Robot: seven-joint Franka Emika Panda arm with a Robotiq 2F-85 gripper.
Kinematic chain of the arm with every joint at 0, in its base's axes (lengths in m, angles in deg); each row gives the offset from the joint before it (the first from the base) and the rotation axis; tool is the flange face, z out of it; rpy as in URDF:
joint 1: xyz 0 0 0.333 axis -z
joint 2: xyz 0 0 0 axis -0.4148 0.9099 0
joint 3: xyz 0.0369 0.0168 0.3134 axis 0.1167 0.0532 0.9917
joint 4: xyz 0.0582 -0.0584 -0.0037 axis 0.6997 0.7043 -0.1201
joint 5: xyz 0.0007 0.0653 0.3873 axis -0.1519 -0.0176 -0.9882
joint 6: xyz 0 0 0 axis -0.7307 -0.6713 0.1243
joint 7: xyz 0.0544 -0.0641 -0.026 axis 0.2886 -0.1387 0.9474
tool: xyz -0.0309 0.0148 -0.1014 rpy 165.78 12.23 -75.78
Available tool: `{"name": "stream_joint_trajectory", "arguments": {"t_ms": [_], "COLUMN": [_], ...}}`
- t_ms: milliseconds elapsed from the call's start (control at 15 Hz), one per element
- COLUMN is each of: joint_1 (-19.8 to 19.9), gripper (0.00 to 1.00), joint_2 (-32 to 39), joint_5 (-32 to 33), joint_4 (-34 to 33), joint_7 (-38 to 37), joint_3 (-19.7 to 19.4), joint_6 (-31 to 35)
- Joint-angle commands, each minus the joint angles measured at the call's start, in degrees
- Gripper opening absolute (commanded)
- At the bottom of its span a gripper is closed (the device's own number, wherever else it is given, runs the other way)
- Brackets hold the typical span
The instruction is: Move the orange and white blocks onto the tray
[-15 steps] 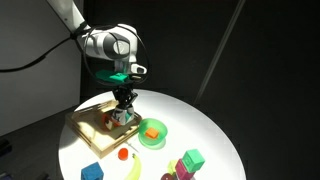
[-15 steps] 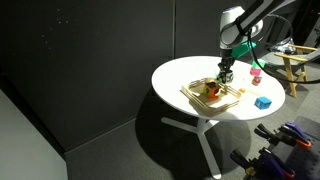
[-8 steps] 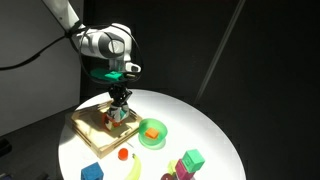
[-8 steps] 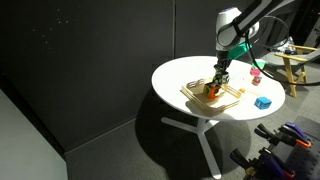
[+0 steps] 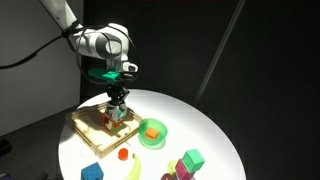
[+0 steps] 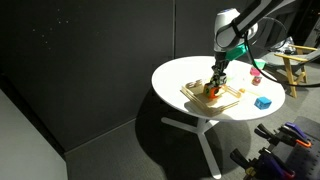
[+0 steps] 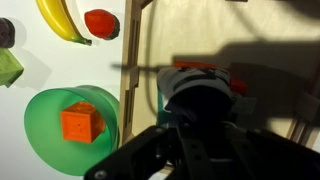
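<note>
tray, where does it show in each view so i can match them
Exterior view: the tray sits left of centre, under the tool.
Exterior view: the tray sits right of centre, again below the tool.
Wrist view: its wooden rim runs top to bottom near the middle, with the floor to the right.
Shared landmark: the tool, over the tray in every view.

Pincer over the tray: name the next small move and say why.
Probably open the pincer and then lift it straight up. It is shut and low over the tray, right at the blocks, which lie inside the rim. Most likely it grips one. If it does, opening would drop the block where it belongs.
</note>
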Motion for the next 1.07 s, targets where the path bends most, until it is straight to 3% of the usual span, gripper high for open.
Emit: {"name": "stream_joint_trajectory", "arguments": {"t_ms": [0,1000], "joint_1": [0.35,0.53], "gripper": [0.06,0.06], "joint_2": [-1.97,-0.29], "joint_5": [-1.96,-3.33], "joint_4": [2.01,0.89], "joint_7": [-0.62,-1.71], "joint_3": [0.92,0.66], "joint_6": [1.2,2.07]}}
